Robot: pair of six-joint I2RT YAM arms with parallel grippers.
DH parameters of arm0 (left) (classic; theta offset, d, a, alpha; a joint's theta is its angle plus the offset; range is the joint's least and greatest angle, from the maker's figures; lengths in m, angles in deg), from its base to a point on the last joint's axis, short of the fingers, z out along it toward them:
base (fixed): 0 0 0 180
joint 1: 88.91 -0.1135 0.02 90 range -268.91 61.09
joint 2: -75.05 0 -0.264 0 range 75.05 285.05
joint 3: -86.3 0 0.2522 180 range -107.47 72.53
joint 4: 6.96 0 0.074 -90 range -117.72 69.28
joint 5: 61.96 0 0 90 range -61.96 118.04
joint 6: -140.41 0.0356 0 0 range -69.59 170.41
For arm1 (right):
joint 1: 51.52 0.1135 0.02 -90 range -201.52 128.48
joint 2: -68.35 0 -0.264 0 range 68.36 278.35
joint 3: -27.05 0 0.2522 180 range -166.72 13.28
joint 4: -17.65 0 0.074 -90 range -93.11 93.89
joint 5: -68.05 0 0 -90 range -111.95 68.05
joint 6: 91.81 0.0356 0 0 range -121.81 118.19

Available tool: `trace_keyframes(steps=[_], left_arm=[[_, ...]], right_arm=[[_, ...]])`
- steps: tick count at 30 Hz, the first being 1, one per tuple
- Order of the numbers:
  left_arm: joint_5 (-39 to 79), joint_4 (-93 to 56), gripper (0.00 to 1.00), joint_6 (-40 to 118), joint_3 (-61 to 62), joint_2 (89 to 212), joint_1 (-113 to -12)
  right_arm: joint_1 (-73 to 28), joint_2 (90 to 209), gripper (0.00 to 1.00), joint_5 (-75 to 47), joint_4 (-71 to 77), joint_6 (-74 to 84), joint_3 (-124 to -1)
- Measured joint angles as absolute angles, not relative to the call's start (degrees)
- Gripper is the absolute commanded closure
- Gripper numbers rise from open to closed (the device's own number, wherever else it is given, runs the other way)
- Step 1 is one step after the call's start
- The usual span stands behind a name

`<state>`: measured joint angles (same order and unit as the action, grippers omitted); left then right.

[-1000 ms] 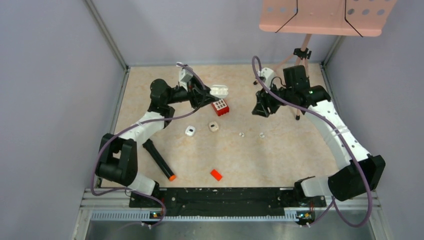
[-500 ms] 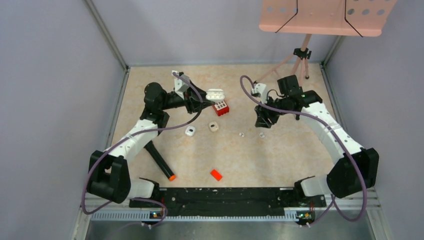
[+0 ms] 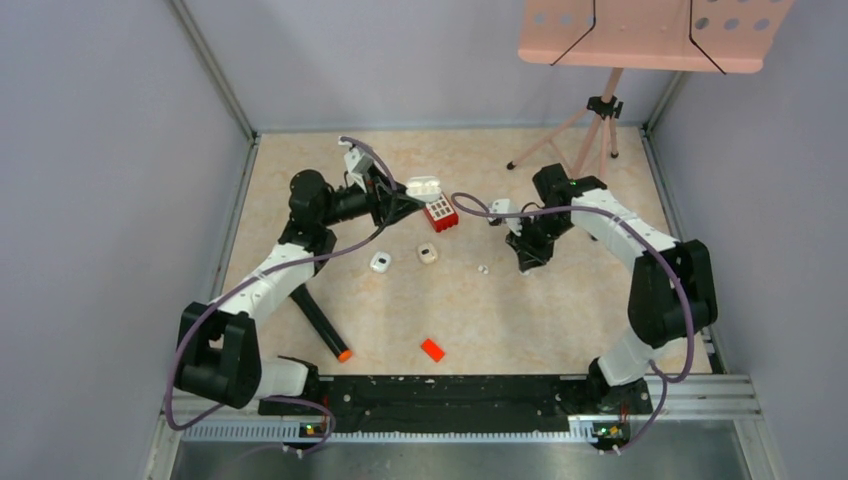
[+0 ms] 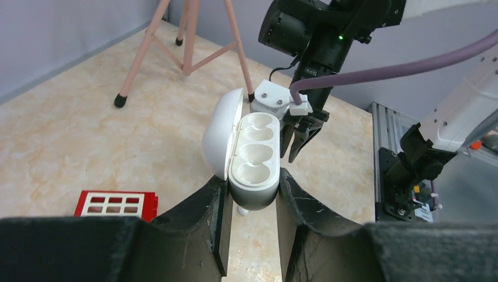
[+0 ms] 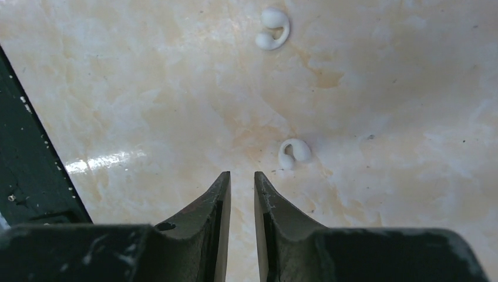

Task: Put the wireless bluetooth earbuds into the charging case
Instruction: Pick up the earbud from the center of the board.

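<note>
Left jaws are clamped on the base of the charging case [image 4: 253,158]. They hold it off the worktop [image 3: 560,320] beside the red block [image 3: 441,213], lid hinged back and its bare wells facing up. Right jaws are nearly together, with only a slit between them and nothing in it, tips low over the worktop. One of the wireless bluetooth earbuds [image 5: 293,153] lies just beyond those tips and a little to their right, untouched. The other [image 5: 272,29] lies farther on, well apart from the first.

To my eye the pick of the nearer bud is the step in hand, and the aim looks off. I'd want the right jaws spread wider, shifted across until the bud sits square between the pads, then lowered before any squeeze. A piece that small and curved could squirt out sideways if caught on its edge, so the closing should be slow and take the rounded body. Meanwhile the left jaws should hold the case level.
</note>
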<state>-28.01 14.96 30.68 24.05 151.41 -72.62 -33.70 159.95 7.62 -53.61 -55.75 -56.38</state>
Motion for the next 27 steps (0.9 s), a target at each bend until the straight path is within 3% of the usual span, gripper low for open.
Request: trace_keyframes(steps=[13, 27], left_arm=[[-20.32, 9.91, 1.0, 28.12, 26.27, 148.59, -77.97], [-19.38, 8.79, 1.0, 27.99, 26.27, 148.59, -79.57]], right_arm=[[-31.05, 162.96, 0.91, -0.03, -43.4, -33.45, -55.34], [-29.52, 166.24, 0.91, -5.85, -40.21, -20.16, -52.58]])
